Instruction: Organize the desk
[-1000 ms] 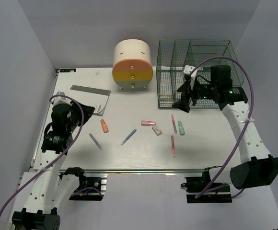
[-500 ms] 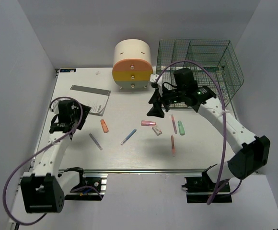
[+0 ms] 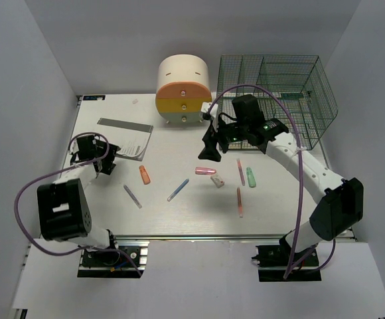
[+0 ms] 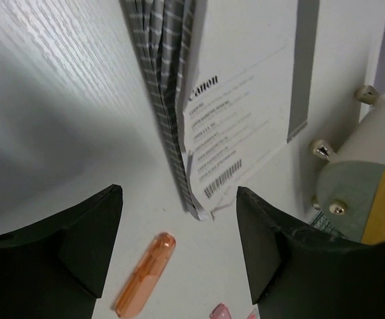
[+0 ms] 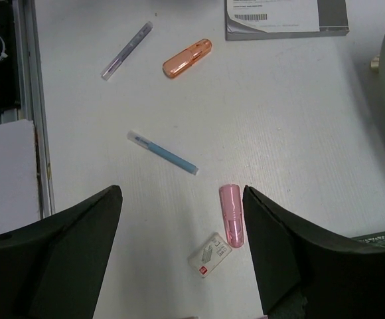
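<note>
Tabletop (image 3: pixel 179 216): seen stretched white under both arms, metal rail along the near edge, all the loose items carried on it.
Left end effector (image 4: pixel 179 219): spread wide, nothing gripped; it is poised at the left side over the near corner of the booklet (image 4: pixel 239 113).
Right end effector (image 5: pixel 181 199): also spread wide and empty; it is hung above mid-tabletop, just in front of the gap between drawer box and organizer.
Drawer box (image 3: pixel 183 90): cream, orange and yellow, set at the far edge, its small feet caught in the left wrist view.
Green wire organizer (image 3: pixel 272 93): placed at the far right; its front left corner is crossed by the right arm in the top view.
Under the right fingers: a pink highlighter (image 5: pixel 231 215) and a small white eraser (image 5: pixel 210 254) are framed close together, a blue pen (image 5: pixel 163 152) near them.
Left scatter: an orange highlighter (image 4: pixel 146 274) is found just beside the booklet's corner, a purple pen (image 3: pixel 132 196) nearer the rail.
Right scatter: a green marker (image 3: pixel 251 177) and two slim red pens (image 3: pixel 239 202) are laid near the right arm's shadow.
</note>
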Tool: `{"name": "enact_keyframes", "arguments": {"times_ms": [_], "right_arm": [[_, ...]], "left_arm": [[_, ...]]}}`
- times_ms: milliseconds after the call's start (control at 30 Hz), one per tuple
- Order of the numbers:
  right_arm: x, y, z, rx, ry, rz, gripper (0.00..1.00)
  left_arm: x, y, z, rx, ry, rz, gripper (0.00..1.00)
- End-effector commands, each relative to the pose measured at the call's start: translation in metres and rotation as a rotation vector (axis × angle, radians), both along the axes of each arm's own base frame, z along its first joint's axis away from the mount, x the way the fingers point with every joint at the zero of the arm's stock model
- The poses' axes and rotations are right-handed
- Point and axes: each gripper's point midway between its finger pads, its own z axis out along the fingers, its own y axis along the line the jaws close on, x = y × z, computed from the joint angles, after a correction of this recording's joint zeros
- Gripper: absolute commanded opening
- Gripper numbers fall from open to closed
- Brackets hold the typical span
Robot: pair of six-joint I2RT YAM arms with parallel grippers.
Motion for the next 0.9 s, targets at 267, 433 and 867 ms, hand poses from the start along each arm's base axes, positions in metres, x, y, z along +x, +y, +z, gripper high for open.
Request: {"name": "enact_keyframes", "arguments": {"times_ms": [267,433,867], "right_arm": [[0.011,0.005,0.002,0.003,-0.025,-0.011,0.8],[0.013,0.004,0.002,-0.007,-0.031,-0.02,0.8],[0.016,0.003,0.002,-0.019,-0.033,-0.032,0.8]], "left_arm": [[0.049,0.022,0.004,0.034,-0.12,-0.033,0.78],[0.056,0.028,-0.001,0.043,-0.14,-0.022,0.78],[0.071,0.032,0.012,0.047,-0.209,-0.031,0.79]]}}
